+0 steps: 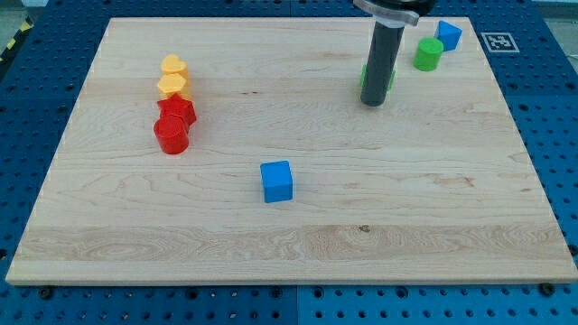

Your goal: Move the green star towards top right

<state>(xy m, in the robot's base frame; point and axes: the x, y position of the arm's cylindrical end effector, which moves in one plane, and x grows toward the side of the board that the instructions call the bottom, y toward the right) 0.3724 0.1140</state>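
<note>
Hiding behind rod — green star, touching my tip at view's top right.

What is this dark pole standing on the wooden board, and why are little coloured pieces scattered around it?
The pole is the end of a robot arm. It has no hand: its tip slides over the wooden board and shoves blocks along. Nothing is held. The single camera looks down from one side. The tip stands against a green block, mostly hidden behind the rod, likely the star it must push. Toward the view's top right sit a green cylinder and a blue block. A blue cube lies mid-board; two yellow and two red blocks cluster left.
</note>
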